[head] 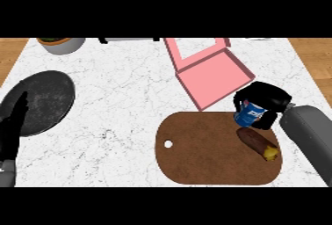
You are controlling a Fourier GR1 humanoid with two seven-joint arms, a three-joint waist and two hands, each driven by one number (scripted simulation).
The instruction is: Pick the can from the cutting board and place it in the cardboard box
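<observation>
**Can in right hand at the board's far edge**

Right hand [266,103] curled around blue can [250,113], fingers clamped on it; can tilted, at far right rim of brown cutting board [201,154], whether lifted or touching unclear. White and red marking on can, not readable. Pink box [211,72] lies open just beyond the board, touching or nearly so. Brown-and-yellow oblong item [259,143] on board, just beside the can. Left hand [13,127] at left edge, fingers straight, over dark round plate [48,103]. Grey bowl [62,44] at far left of white marbled table [117,88]
</observation>
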